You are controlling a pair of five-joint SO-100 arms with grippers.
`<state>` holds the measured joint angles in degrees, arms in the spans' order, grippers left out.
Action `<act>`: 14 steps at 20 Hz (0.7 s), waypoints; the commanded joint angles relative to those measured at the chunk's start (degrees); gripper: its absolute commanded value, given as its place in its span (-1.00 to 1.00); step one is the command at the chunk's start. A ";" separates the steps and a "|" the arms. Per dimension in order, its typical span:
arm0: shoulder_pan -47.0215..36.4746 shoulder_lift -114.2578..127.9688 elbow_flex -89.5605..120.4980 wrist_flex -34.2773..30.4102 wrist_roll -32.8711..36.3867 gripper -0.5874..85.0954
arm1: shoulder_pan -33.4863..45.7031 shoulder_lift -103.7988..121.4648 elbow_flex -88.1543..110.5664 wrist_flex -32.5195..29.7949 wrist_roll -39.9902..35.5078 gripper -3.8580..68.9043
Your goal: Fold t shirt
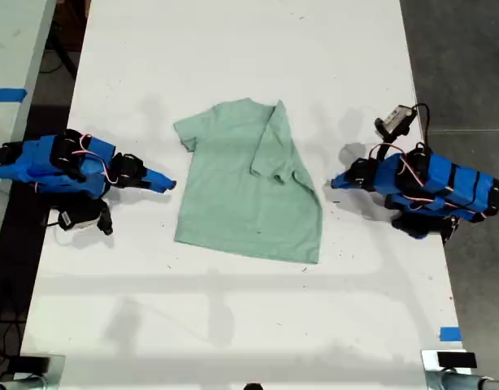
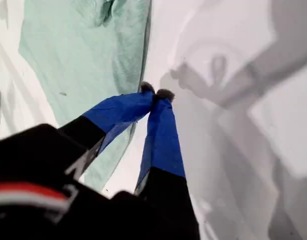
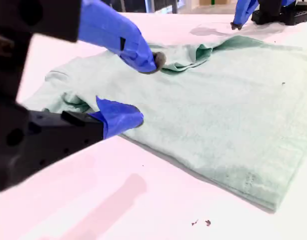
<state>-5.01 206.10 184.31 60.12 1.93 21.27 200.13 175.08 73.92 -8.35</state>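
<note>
The pale mint-green t shirt point(image 1: 233, 195) lies flat in the middle of the white table point(image 1: 233, 49), neck towards the far edge. One sleeve is folded in over the body point(image 1: 274, 150); the other sleeve sticks out towards the exterior view's left. My first gripper point(image 1: 337, 183) is shut with nothing in it, just off the shirt's edge on the exterior view's right; its tips point(image 2: 156, 93) meet over that edge of the shirt point(image 2: 78, 50). My second gripper point(image 1: 167, 185) is open and low beside the shirt's edge on the exterior view's left, its jaws point(image 3: 147, 91) apart over the shirt point(image 3: 218, 110).
Both blue arms are held above the table, one on each side of the shirt. A blue tape mark point(image 1: 449, 333) sits near the front corner on the exterior view's right. Another table with blue tape point(image 1: 6, 94) stands beyond a dark gap on the exterior view's left.
</note>
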 commanded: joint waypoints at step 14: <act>-0.62 0.26 -0.18 0.09 0.18 -0.66 | -0.44 0.79 2.99 0.00 1.49 -0.86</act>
<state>-5.01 206.10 184.31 60.12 1.93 21.45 200.13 175.08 73.92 -7.65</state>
